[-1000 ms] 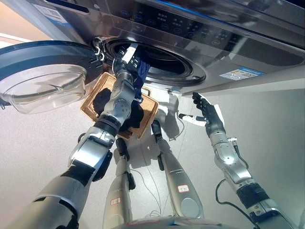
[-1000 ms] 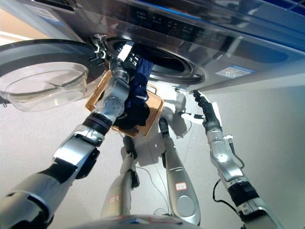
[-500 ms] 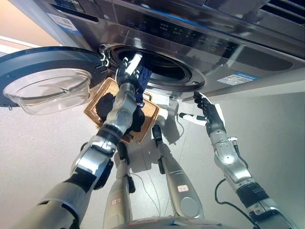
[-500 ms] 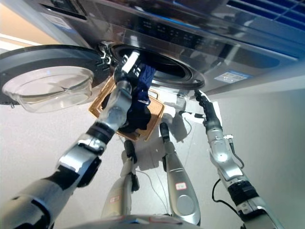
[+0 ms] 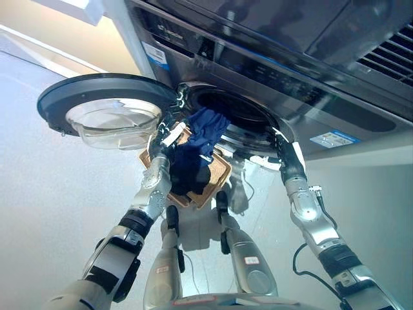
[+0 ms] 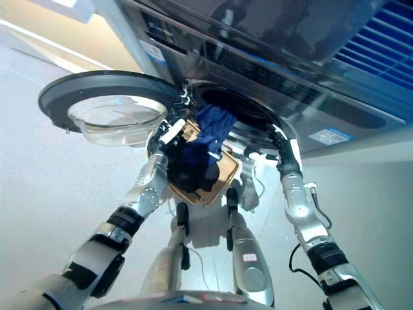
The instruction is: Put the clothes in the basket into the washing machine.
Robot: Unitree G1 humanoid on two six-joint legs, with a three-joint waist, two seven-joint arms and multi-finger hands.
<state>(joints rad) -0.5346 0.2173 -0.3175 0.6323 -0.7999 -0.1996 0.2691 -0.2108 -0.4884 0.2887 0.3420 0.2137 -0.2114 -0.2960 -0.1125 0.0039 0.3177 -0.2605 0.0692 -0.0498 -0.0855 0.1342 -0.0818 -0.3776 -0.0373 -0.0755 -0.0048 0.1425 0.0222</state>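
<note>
Clothes are only partly loaded, judging by how things lie: one dark blue garment hangs half in and half out of the washing machine, its upper end draped over the lower lip of the drum opening and the rest trailing down toward the basket.

At far left, the round door stands swung wide open, its glass bowl facing the camera. Just right of it, the left hand sits beside the hanging garment at the edge of the opening; whether its fingers have hold of the cloth cannot be told. Below the garment, the woven tan basket rests on the pale floor right in front of the machine. It still has dark cloth in it, so more remains to be moved. Inside the drum only darkness shows; what already lies in there cannot be made out.

Further right, the right hand is raised against the right rim of the opening, fingers mostly straight and gripping nothing visible.

The blue garment probably still needs pushing fully inside, and after that the basket's remaining cloth follows.
</note>
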